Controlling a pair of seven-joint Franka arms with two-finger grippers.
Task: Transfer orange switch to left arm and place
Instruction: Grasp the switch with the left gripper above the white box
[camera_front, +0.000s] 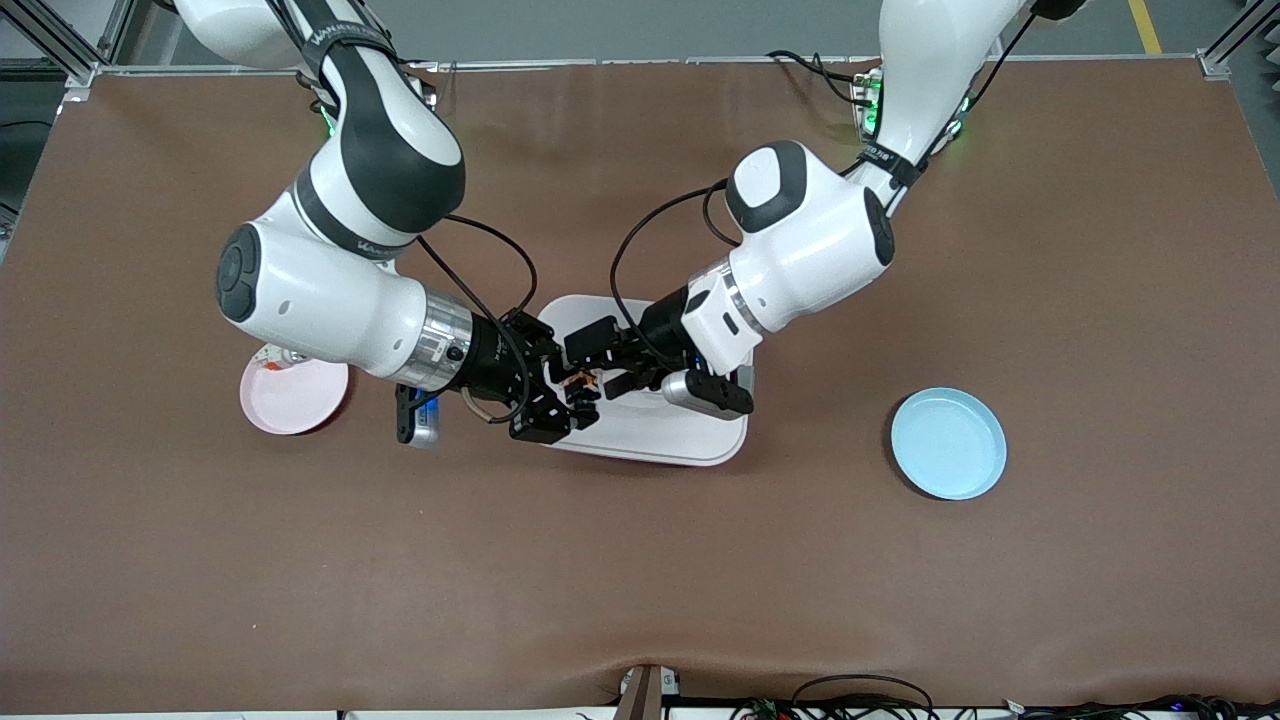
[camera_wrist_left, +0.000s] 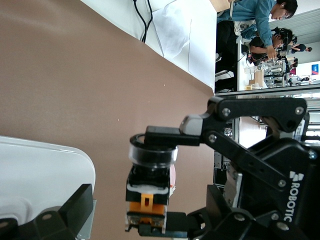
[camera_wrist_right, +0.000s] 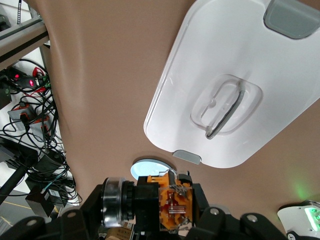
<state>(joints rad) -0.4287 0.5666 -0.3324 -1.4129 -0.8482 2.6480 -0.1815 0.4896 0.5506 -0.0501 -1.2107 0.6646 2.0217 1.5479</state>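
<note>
Right claw (camera_front: 580, 392) is clamped on the orange switch (camera_front: 582, 381) above the box (camera_front: 690, 440), facing the left claw (camera_front: 607, 358), whose fingers stand apart around it.

The worktop (camera_front: 640, 560) wears a matt brown covering, smooth and slightly rippled at its near edge. The box (camera_wrist_right: 235, 85) is glossy white plastic with matt grey latches. The blue plate (camera_front: 948, 443) and pink plate (camera_front: 290, 400) look like smooth plastic. The orange switch (camera_wrist_left: 147, 192) is hard plastic under a clear cap.
</note>
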